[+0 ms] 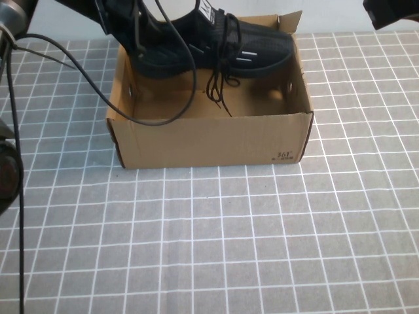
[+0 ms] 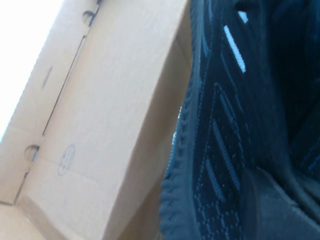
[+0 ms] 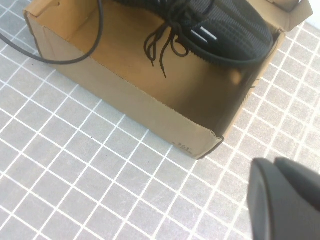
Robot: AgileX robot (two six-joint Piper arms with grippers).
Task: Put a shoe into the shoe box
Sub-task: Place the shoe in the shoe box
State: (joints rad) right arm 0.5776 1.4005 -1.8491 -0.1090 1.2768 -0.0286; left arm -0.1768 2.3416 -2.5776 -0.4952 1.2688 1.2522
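Note:
The shoe (image 1: 222,46), a black knit sneaker with white side stripes, hangs over the far part of the open brown shoe box (image 1: 209,140), toe toward the right, with its laces dangling into the box. My left gripper (image 1: 131,29) is shut on the heel end and holds the shoe well above the box floor. In the left wrist view the shoe's knit side (image 2: 225,125) fills the frame beside the box wall (image 2: 110,100). My right gripper (image 1: 393,13) is shut and empty, raised to the right of the box. The right wrist view shows the gripper (image 3: 280,200), shoe (image 3: 220,25) and box (image 3: 125,105).
A black cable (image 1: 157,121) from the left arm loops over the box's left front rim; it also shows in the right wrist view (image 3: 60,60). The box stands on a grey mat with a white grid (image 1: 216,242). The box's flaps stand up at its far right corner (image 1: 291,23).

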